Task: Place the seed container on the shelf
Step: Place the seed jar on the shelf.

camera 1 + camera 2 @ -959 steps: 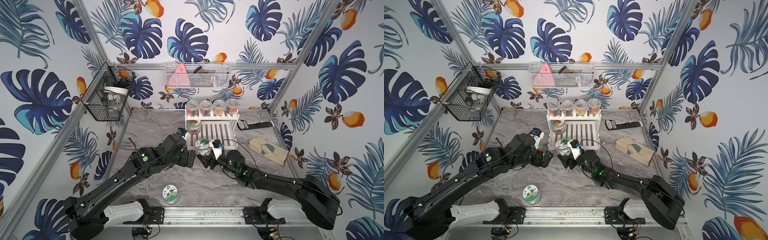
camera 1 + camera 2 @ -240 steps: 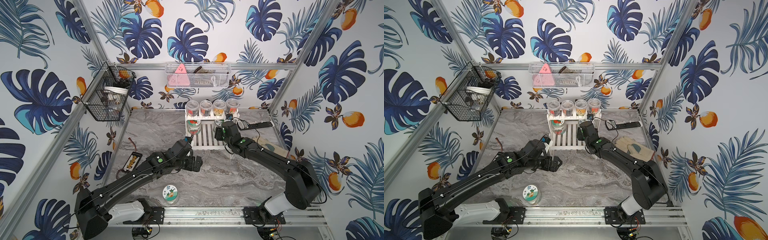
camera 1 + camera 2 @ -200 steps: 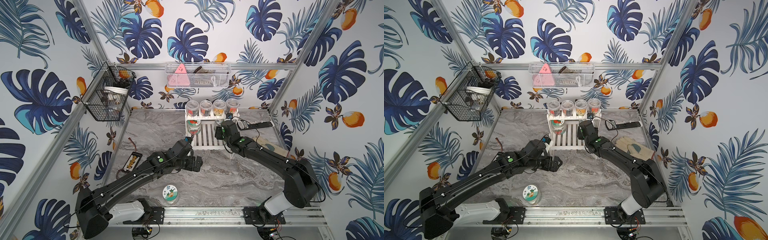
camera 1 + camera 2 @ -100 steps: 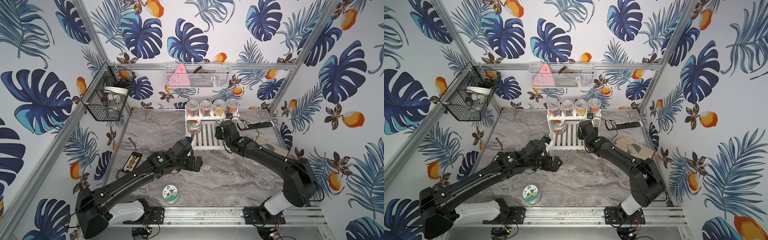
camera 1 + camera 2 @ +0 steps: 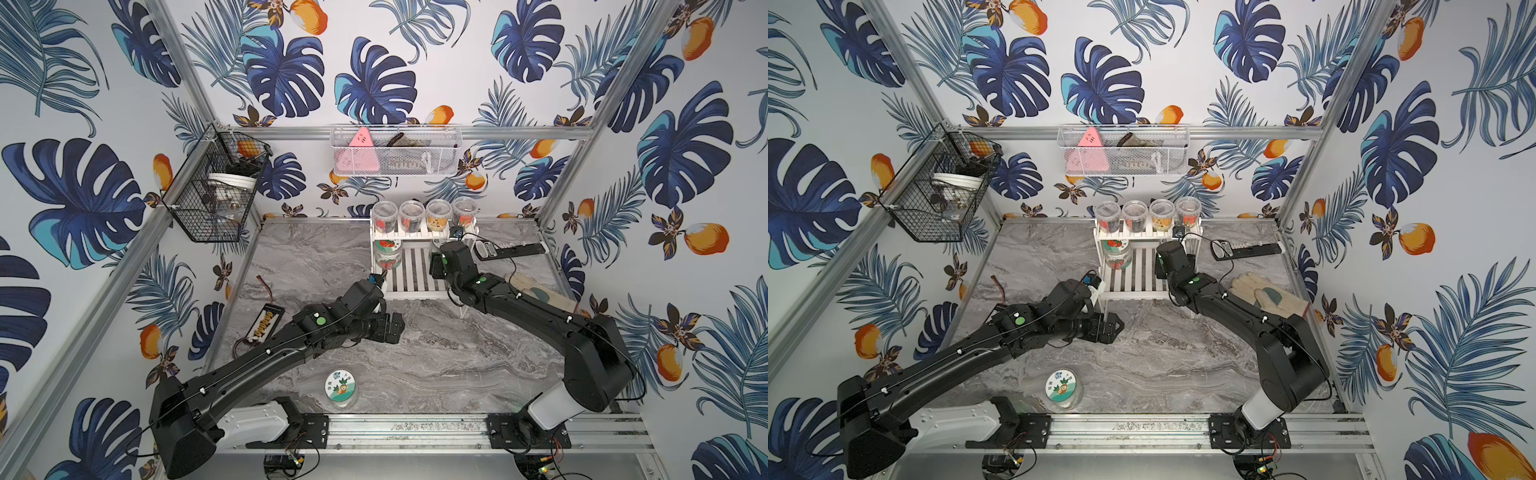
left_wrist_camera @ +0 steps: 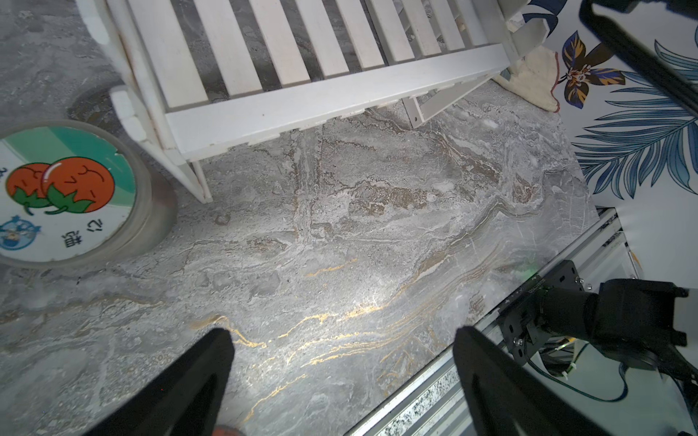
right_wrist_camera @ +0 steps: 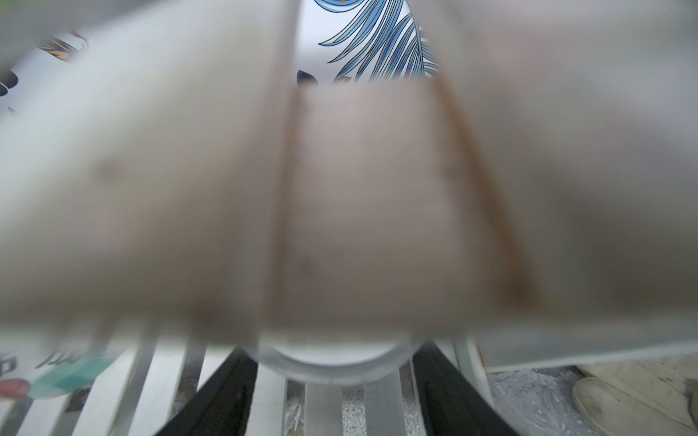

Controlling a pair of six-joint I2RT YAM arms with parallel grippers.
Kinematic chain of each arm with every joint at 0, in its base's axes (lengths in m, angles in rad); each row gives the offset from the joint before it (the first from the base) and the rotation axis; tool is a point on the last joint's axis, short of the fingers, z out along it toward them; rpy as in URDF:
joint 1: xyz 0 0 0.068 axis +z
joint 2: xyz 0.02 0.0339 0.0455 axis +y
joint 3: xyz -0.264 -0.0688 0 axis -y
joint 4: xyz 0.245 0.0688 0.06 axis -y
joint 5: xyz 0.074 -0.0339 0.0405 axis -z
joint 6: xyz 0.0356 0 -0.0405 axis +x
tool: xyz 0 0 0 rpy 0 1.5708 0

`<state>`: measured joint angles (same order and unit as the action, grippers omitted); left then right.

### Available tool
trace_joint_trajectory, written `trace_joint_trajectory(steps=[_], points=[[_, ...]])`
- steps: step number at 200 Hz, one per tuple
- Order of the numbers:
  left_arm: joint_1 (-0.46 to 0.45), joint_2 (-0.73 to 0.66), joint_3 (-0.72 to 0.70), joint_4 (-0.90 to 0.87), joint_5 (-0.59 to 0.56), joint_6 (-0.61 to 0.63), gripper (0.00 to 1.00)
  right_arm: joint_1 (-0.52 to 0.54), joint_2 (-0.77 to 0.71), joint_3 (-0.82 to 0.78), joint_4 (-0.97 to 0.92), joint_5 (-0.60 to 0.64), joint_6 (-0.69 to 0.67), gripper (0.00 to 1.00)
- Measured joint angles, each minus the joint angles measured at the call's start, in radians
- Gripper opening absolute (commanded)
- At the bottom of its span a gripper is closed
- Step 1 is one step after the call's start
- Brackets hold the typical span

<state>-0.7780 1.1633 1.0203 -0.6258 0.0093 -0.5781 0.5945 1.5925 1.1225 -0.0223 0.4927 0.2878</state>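
The right gripper (image 7: 330,356) holds the clear seed container (image 7: 332,368) between its fingers (image 7: 211,396) over the lower tier of the shelf (image 5: 415,296), at its 3 o'clock end. The left gripper (image 5: 392,328), fingers (image 6: 196,377) wide apart, hovers over the worktop (image 5: 457,365) at the shelf's 7 o'clock.
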Motion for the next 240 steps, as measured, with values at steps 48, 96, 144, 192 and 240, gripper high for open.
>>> trace_joint_trajectory(steps=[48,96,144,192,240], points=[[0.000,-0.010,-0.008,-0.003,-0.006,-0.002,0.99,0.000,0.004,-0.002,0.011,0.002,-0.012,0.69],[0.000,-0.023,-0.013,-0.014,-0.020,-0.002,0.99,-0.001,-0.040,-0.010,0.009,-0.010,-0.015,0.79],[0.005,-0.061,-0.003,-0.108,-0.132,0.000,0.99,-0.001,-0.198,-0.076,-0.047,-0.109,0.011,0.86],[0.137,-0.060,-0.004,-0.177,-0.195,0.030,0.99,-0.001,-0.416,-0.209,-0.121,-0.314,0.028,0.88],[0.310,0.046,0.008,-0.180,-0.188,0.080,0.99,0.002,-0.547,-0.268,-0.173,-0.544,0.055,0.89]])
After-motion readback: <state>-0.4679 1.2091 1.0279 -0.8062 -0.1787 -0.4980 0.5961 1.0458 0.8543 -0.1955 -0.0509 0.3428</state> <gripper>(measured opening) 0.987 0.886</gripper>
